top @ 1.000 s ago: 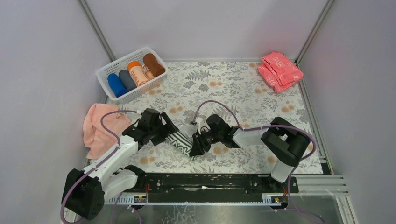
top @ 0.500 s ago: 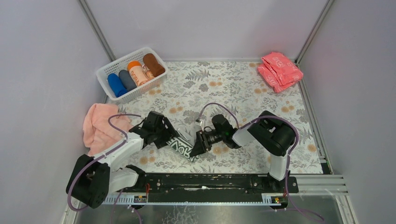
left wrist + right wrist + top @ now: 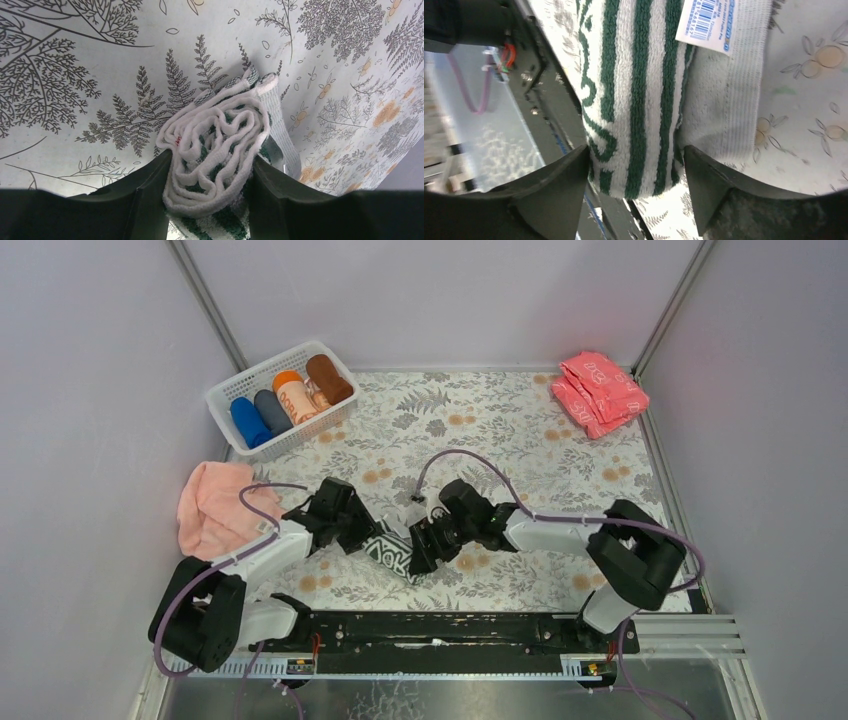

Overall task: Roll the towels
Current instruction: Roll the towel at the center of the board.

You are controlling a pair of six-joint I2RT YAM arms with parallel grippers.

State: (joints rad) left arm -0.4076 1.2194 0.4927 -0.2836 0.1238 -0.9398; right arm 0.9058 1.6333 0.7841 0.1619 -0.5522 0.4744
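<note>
A table sits inside a plain booth. Its cloth (image 3: 500, 420) is pale, printed with grey ferns and small orange flowers. Behind the table rises a lilac-grey back wall (image 3: 440, 300), with matching walls to the table's left (image 3: 80, 390) and right (image 3: 780, 440). Aluminium posts (image 3: 205, 305) slant up from the table's two far corners. A black metal beam (image 3: 450, 700) lies along the table's near edge. The light is soft and even.
</note>
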